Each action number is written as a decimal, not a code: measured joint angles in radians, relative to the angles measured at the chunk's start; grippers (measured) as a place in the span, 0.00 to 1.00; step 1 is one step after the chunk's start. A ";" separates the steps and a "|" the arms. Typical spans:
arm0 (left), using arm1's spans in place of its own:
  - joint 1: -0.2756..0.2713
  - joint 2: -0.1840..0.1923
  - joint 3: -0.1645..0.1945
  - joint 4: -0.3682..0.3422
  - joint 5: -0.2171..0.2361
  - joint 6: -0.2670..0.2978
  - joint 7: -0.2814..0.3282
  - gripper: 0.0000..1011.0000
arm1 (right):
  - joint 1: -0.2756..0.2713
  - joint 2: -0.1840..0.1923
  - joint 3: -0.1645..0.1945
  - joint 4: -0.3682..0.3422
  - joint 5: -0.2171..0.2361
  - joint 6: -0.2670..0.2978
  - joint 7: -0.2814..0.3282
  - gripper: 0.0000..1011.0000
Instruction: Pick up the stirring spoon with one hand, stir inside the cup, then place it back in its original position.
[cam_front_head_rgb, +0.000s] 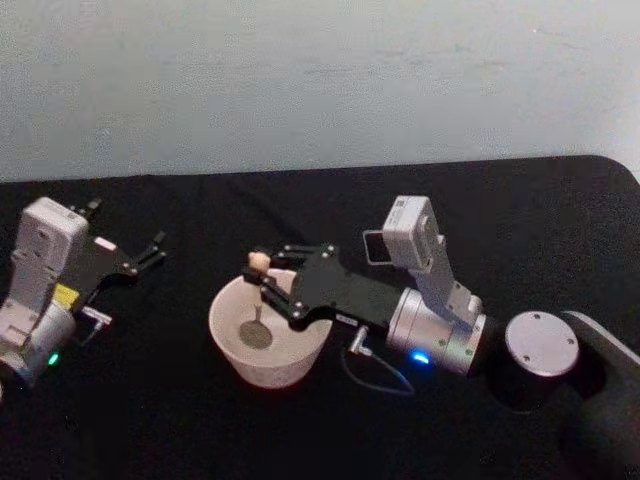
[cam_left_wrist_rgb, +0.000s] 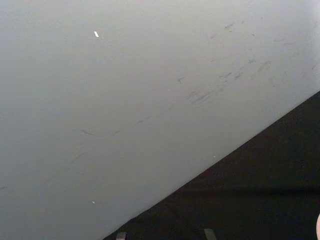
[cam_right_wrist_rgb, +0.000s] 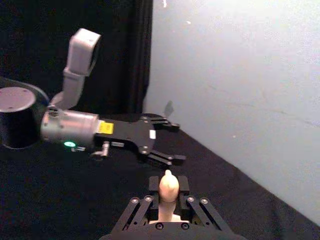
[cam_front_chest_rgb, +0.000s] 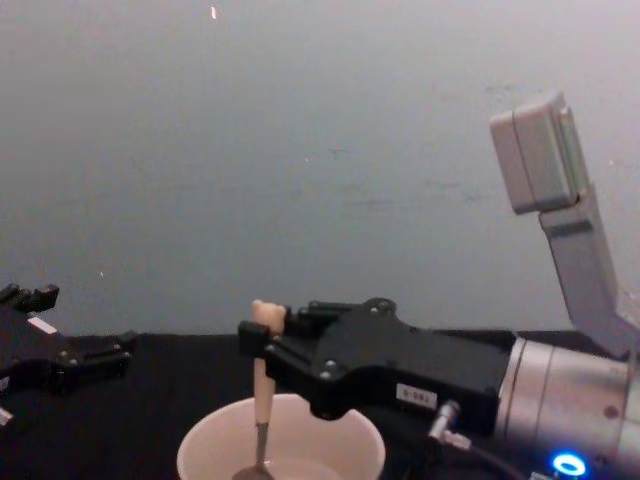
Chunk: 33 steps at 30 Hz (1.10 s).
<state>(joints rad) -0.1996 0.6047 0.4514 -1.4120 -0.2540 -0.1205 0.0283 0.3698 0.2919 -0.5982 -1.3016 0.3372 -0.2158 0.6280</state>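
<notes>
Chest view: stirring spoon (cam_front_chest_rgb: 261, 385) upright in right gripper's (cam_front_chest_rgb: 263, 335) jaws, bowl down in cup (cam_front_chest_rgb: 345, 440).

The cup (cam_front_head_rgb: 275, 368) looks matt and smooth, the stirring spoon (cam_front_chest_rgb: 262, 390) has a matt handle and a metal bowl, and the table (cam_front_head_rgb: 500, 210) is covered with matt black cloth.

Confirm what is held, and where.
Right gripper grips the stirring spoon just below its handle's top, bowl down in the cup; left gripper open, holding nothing.

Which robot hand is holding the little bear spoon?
The right gripper: it is shut on the stirring spoon over the cup. The left gripper sits open and empty.
</notes>
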 joint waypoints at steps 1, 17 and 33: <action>0.000 0.000 0.000 0.000 0.000 0.000 0.000 0.99 | 0.003 -0.002 0.002 0.004 -0.002 -0.001 -0.003 0.21; 0.000 0.000 0.000 0.000 0.000 0.000 0.000 0.99 | 0.013 -0.001 0.037 0.030 -0.010 -0.005 -0.020 0.21; 0.000 0.000 0.000 0.000 0.000 0.000 0.000 0.99 | -0.017 0.037 0.070 -0.063 0.012 0.003 -0.017 0.21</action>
<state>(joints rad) -0.1995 0.6047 0.4514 -1.4119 -0.2539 -0.1205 0.0283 0.3528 0.3284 -0.5287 -1.3646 0.3487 -0.2131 0.6111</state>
